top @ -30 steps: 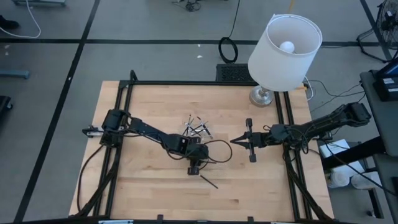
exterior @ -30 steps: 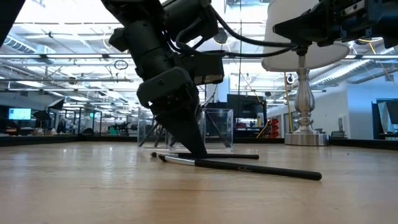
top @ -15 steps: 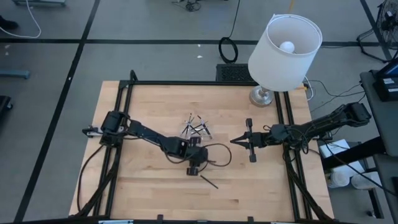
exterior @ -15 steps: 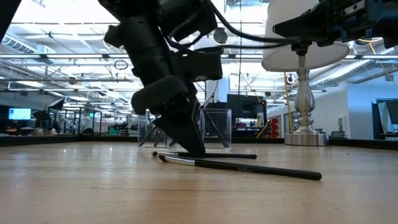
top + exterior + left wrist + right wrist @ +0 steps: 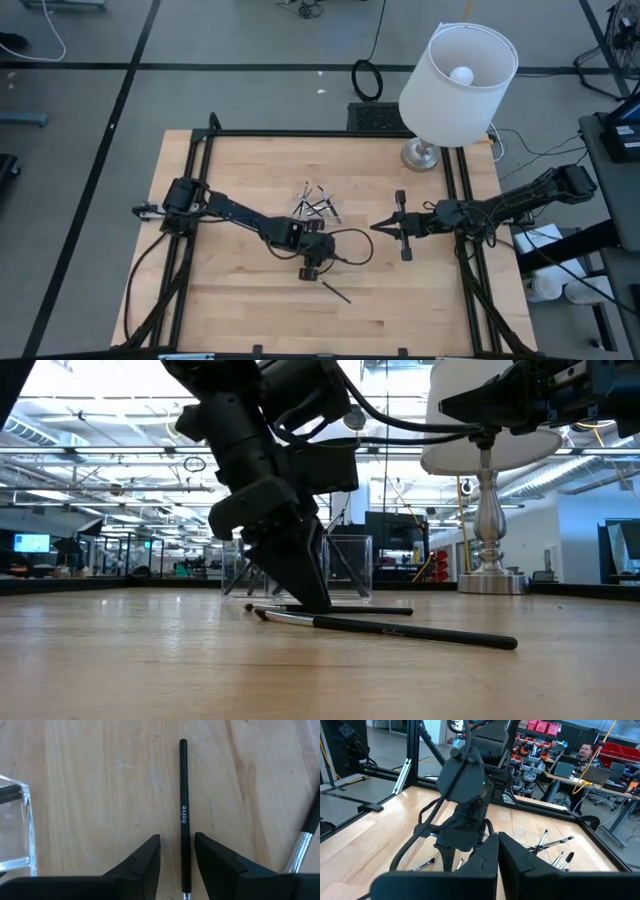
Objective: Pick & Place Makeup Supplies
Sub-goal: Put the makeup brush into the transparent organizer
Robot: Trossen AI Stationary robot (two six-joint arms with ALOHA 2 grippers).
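Observation:
My left gripper (image 5: 312, 268) points down at the table's middle, open, its fingertips (image 5: 177, 837) on either side of a black brush marked "Solve" (image 5: 183, 795) without touching it. That brush (image 5: 350, 611) lies flat on the wood. A second brush (image 5: 336, 291) with a silvery ferrule (image 5: 302, 845) lies just nearer the table's near edge. Several more sticks (image 5: 322, 203) stand leaning in a small clear tray (image 5: 350, 565) beyond the gripper. My right gripper (image 5: 376, 227) hovers shut to the right of the middle, pointing left.
A white-shaded lamp (image 5: 458, 85) stands on its metal base (image 5: 422, 155) at the far right corner. A black cable (image 5: 352, 246) loops beside my left wrist. Black frame rails (image 5: 195, 200) border the table. Bare wood lies toward the near edge. A person (image 5: 587, 752) sits beyond the table.
My left wrist has swayed slightly left and back above the brush, while its fingertips shifted a little way along the table. The brushes have kept still.

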